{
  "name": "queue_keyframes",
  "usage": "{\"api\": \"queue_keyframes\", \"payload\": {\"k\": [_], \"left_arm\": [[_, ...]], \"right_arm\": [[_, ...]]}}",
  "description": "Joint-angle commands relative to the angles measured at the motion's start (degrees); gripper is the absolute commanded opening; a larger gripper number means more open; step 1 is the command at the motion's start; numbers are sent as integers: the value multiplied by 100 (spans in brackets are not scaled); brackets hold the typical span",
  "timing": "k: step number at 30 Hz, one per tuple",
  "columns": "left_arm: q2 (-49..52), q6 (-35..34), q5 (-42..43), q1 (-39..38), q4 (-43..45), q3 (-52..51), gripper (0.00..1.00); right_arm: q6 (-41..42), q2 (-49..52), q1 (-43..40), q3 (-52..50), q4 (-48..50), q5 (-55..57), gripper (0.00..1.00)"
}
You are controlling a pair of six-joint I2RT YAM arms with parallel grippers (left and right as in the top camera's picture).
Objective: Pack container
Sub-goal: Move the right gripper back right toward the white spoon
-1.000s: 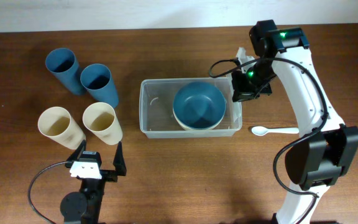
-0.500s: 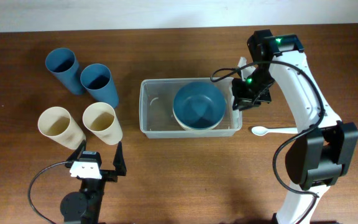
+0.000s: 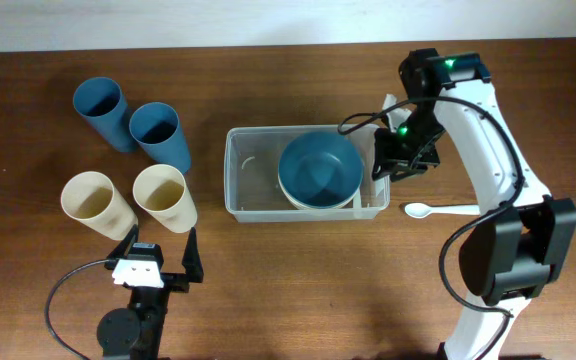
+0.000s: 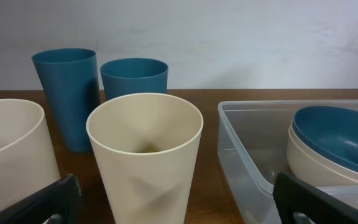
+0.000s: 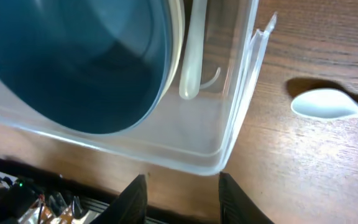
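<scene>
Overhead, the bench [image 3: 298,290] carries the container [image 3: 243,175] at centre, with a blue bowl [image 3: 318,168] nested in a cream bowl [image 4: 309,165] inside it (a white spoon [image 5: 191,56] lies beside them). Blue cups [image 3: 98,105] and cream cups [image 3: 161,195] stand to its left. A second spoon [image 3: 438,210] lies on the bench to its right. The right hand [image 5: 182,196], fingers parted and empty, hovers at the container's right end. The left hand [image 3: 158,248] gapes wide near the cream cups.

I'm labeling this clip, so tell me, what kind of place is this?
Probably a robotics lab or test bench, not a home kitchen: a wooden table against a plain white wall, with cabled robot arms at a clear plastic container.
</scene>
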Motion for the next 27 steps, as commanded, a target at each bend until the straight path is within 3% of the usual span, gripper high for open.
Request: {"api": "queue_keyframes", "payload": {"k": [1, 7, 15, 22, 27], "left_arm": [[-44, 109, 61, 33, -7, -33, 100], [-44, 109, 61, 33, -7, -33, 100], [-44, 109, 61, 33, -7, -33, 100], [-44, 109, 61, 33, -7, -33, 100], [-44, 109, 61, 33, -7, -33, 100]], "right_arm": [[-186, -275, -181, 643, -225, 79, 36], [-179, -660, -654, 1453, -774, 380, 60], [197, -977, -1491, 1224, -776, 385, 62], [367, -977, -2024, -122, -584, 505, 59], [920, -977, -2131, -868, 20, 507, 59]]}}
